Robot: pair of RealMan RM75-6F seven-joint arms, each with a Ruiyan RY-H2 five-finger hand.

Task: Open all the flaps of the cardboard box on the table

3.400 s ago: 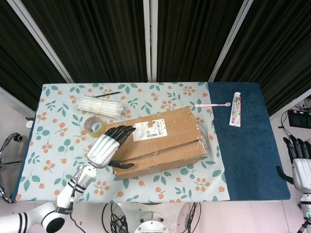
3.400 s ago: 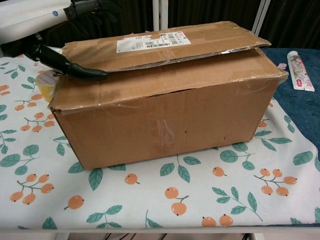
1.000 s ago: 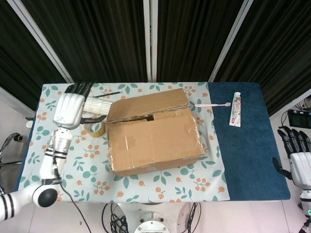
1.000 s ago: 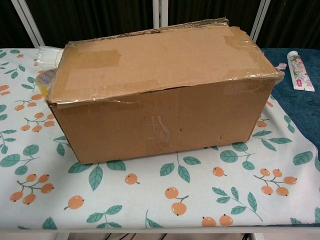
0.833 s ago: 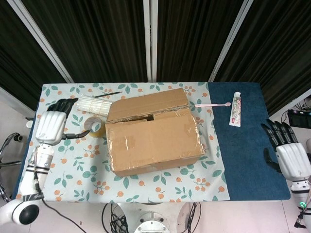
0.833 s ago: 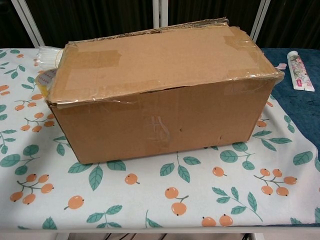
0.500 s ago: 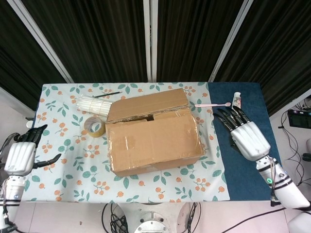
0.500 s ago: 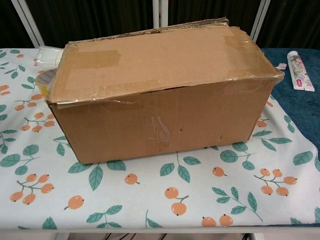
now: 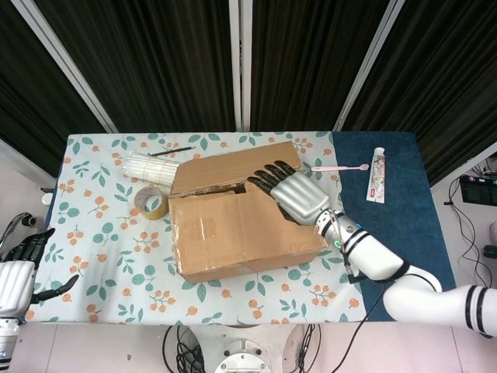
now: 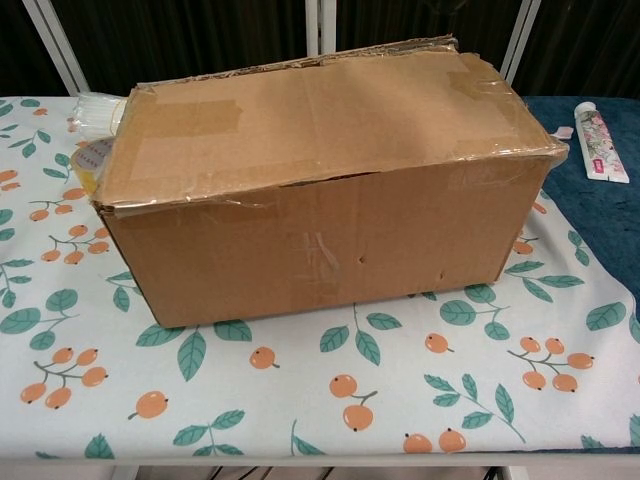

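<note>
The taped brown cardboard box [image 9: 245,225] is sitting mid-table on the floral cloth [image 9: 101,225]. The right hand [image 9: 291,192], fingers apart, is now hovering over it; the left hand [image 9: 17,272], fingers spread and empty, has withdrawn.

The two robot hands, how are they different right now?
The right hand is over the cardboard box, fingers spread toward the raised back flap. The left hand is off the table's left edge, far from the box. The right hand looks bigger and nearer the camera. Both are silver with black fingers, holding nothing.
</note>
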